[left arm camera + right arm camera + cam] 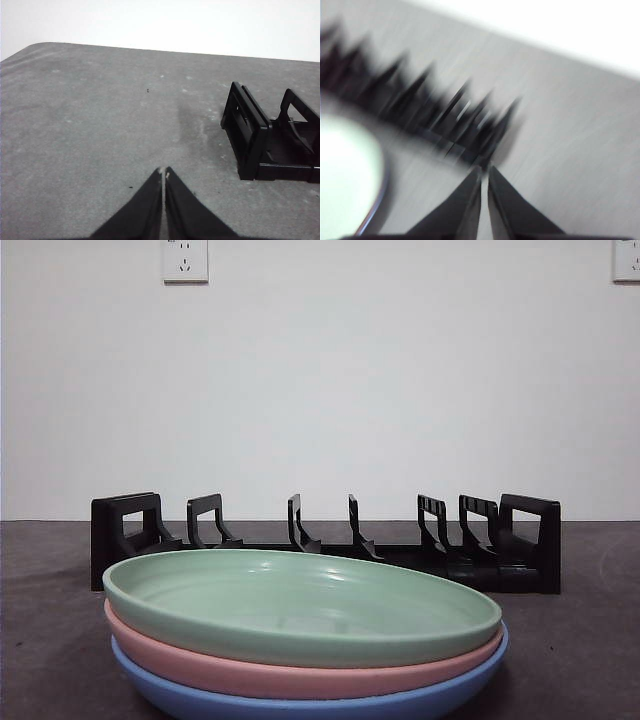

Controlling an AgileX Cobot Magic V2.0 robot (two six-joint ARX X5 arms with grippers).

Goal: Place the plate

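White, unmarked wall (pixel 320 390) backs the scene; two white socket plates (pixel 185 260) are mounted high on it, one cut by the picture's corner. No brand, label or legible writing is visible on any item. The table (pixel 570 650) is dark grey with a matte, faintly speckled and scuffed surface and a rounded far corner in the left wrist view.

Three shallow round plates are stacked at the near edge of the table: green plate (pixel 300 605) on top, pink plate (pixel 230 670) in the middle, blue plate (pixel 300 705) at the bottom. All three have smooth, glossy rims.

A black plastic dish rack (pixel 330 540) stands behind the stack, toward the far edge, with upright dividers and looped end frames; its slots are unoccupied.

Left gripper (pixel 163 172): black tapered jaws pressed together, hovering over bare table near one end of the rack.

Right gripper (pixel 484 170): view is motion-blurred; jaws nearly together with only a thin slit between, holding nothing, near the rack and the plate stack's edge.
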